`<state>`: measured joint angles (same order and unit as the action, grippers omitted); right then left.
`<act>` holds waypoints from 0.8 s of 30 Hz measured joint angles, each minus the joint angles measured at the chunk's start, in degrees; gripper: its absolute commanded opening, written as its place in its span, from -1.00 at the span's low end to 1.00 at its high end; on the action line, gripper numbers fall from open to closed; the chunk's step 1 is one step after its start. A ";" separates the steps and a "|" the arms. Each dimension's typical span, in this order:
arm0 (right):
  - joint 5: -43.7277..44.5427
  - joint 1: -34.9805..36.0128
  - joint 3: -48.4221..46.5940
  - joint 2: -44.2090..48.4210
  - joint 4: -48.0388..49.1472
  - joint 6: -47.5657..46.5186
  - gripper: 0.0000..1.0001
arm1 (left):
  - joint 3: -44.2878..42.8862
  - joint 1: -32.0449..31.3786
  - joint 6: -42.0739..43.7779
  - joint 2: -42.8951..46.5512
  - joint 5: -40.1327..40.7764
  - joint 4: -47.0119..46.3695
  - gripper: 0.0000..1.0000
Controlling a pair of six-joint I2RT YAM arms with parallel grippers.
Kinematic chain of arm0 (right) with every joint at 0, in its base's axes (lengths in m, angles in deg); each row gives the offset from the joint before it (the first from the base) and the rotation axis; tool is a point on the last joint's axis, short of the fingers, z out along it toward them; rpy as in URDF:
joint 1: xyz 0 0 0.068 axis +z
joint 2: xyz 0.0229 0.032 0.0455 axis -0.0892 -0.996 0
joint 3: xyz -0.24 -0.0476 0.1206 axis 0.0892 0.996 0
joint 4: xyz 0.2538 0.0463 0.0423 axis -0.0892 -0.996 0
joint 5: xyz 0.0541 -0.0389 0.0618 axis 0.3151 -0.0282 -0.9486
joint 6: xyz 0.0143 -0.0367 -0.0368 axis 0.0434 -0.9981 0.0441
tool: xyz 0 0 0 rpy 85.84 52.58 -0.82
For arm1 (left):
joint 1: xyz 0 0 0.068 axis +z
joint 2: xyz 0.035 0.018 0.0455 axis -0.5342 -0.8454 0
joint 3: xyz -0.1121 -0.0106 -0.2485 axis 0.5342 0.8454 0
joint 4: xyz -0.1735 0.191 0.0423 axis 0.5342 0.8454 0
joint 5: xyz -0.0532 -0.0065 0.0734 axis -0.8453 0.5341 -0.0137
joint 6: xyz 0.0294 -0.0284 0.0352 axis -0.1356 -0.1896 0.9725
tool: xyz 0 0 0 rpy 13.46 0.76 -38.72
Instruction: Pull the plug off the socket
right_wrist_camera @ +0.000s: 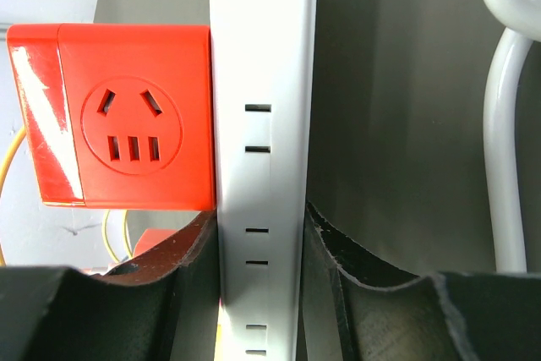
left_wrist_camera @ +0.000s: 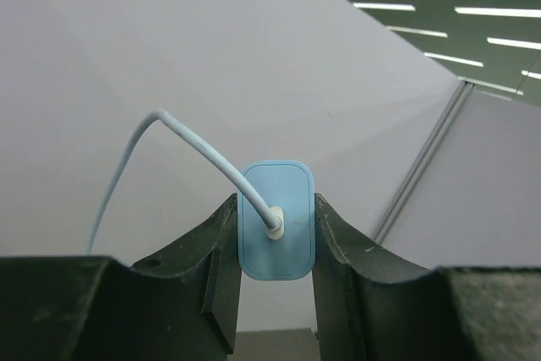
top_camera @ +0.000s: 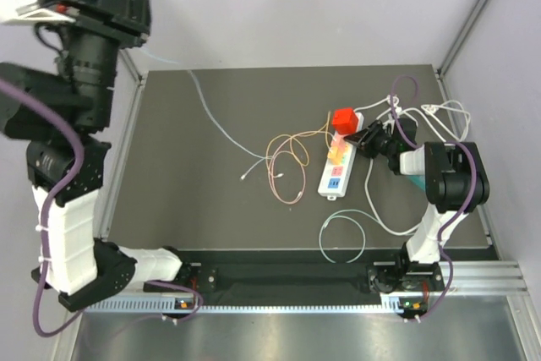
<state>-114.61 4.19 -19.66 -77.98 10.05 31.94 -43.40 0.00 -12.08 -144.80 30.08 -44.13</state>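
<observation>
Light-blue plug (left_wrist_camera: 276, 219): rounded rectangle, pale cable (left_wrist_camera: 194, 145) leaving its face, clamped in left gripper (left_wrist_camera: 276, 206), held up well apart from the socket strip (top_camera: 336, 166). White strip is held low over dark table (top_camera: 211, 209), right gripper (right_wrist_camera: 260, 217) pinching its top and underside.

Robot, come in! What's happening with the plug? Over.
Left hand shut on blue plug, high above table. Right hand shut on power strip. Red adapter sits on strip, not in the way.
</observation>
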 measured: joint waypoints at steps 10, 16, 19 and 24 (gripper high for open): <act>0.00 0.00 0.00 -0.02 0.00 -0.04 -1.00 | -0.72 0.00 -6.03 8.96 -0.20 -13.97 -1.00; 0.02 0.00 0.00 -0.02 0.00 -0.11 -1.00 | -4.59 -0.02 -11.04 12.15 -1.46 -17.81 -1.00; 0.00 0.00 0.00 -0.02 0.00 -0.24 -1.00 | -5.27 -0.39 -9.55 13.44 0.09 -18.29 -1.00; 0.00 0.00 0.00 -0.02 -0.02 -0.35 -1.00 | -5.25 -0.90 -4.61 16.22 4.55 -18.32 -1.00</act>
<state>-114.61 4.19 -19.66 -78.00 10.03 31.59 -48.65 -0.90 -16.69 -128.58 34.62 -62.45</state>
